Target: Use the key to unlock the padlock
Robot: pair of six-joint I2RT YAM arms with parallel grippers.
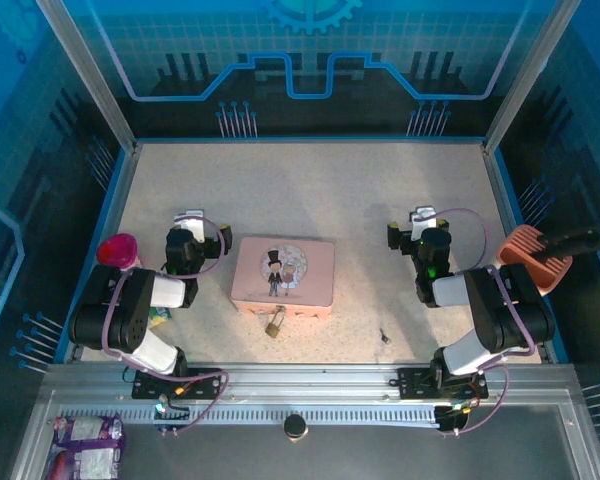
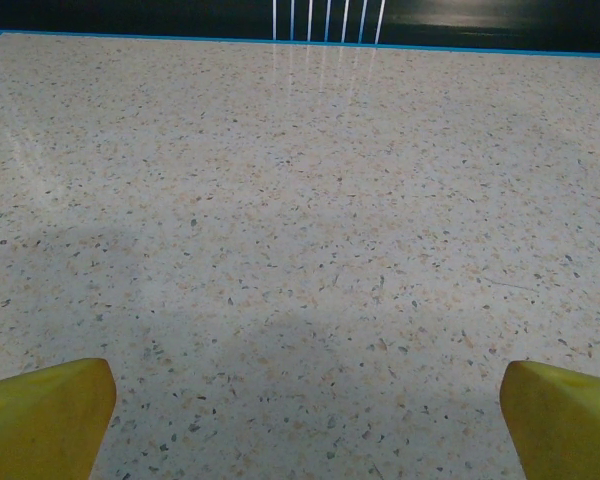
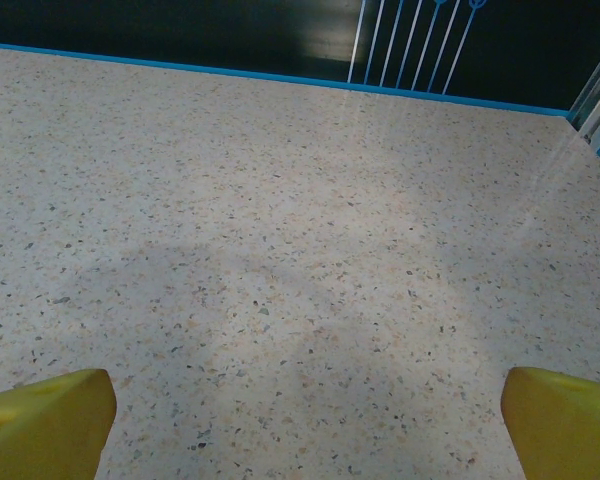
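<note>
- Your left fingers [image 2: 40, 415] and right fingers [image 3: 565, 420] stand wide apart, empty.
- You may skid the thin dark metal key [image 1: 384, 337], flat on the speckled worktop [image 1: 380, 200], when pinching.

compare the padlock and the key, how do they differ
Colour: the padlock is brass-gold, while the key is dark and silvery. Bulk: the padlock is chunkier, and the key is a thin sliver. Place: the padlock sits against the near edge of the pink box, while the key lies alone on the bare table, off to the padlock's right. Both are tiny and lie near the table's front edge.
</note>
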